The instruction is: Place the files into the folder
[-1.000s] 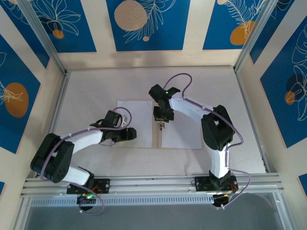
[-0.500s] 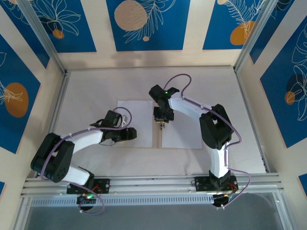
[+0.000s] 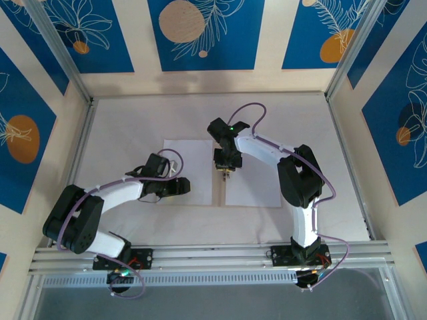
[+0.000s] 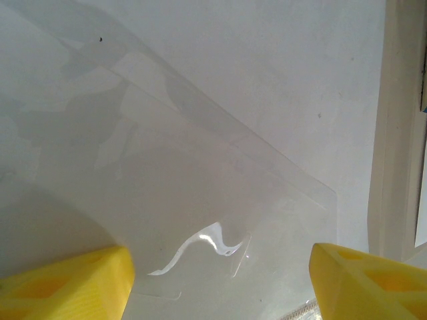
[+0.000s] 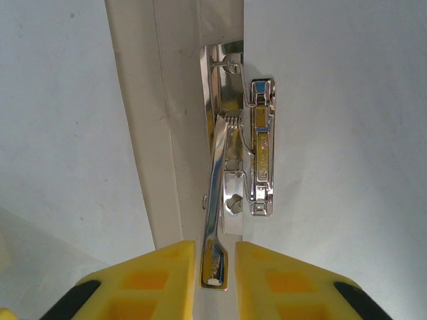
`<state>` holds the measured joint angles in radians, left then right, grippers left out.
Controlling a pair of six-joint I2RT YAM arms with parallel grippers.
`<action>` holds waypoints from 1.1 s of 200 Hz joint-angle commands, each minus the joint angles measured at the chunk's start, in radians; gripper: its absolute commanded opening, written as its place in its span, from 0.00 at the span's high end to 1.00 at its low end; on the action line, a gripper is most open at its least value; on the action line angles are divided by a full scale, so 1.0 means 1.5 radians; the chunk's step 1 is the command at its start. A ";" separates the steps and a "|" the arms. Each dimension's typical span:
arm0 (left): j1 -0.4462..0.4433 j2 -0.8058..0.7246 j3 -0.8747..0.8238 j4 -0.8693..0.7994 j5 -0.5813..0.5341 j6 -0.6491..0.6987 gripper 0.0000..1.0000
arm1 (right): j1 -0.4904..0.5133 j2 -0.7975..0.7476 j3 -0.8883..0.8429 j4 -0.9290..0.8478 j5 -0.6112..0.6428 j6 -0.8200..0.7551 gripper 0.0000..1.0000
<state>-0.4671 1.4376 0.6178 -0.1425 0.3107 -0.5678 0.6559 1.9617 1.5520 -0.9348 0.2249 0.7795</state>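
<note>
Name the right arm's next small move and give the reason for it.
Probably raise the right gripper slightly to swing the clip lever up. Its jaws are closed on the lever's free end, at the spine of the open folder, and the clip likely must open before sheets go under it. The left gripper hangs open over a sheet, holding nothing.

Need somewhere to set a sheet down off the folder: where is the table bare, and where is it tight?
Bare: the far strip of table between the folder and the back wall, and the left strip beside the rail. Crowded: the spine, where the right hand pinches the clip, and the folder's near-left corner under the left hand.
</note>
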 commanded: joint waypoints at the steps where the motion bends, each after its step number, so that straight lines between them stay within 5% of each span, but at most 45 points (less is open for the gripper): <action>1: -0.002 0.022 -0.009 -0.020 0.004 -0.001 0.28 | -0.005 0.007 0.017 -0.024 -0.010 -0.004 0.74; 220: -0.002 0.040 0.001 -0.025 0.010 0.000 0.28 | -0.011 -0.002 0.022 -0.032 -0.019 -0.005 0.76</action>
<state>-0.4671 1.4612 0.6312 -0.1333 0.3222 -0.5674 0.6483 1.9621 1.5543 -0.9558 0.2127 0.7784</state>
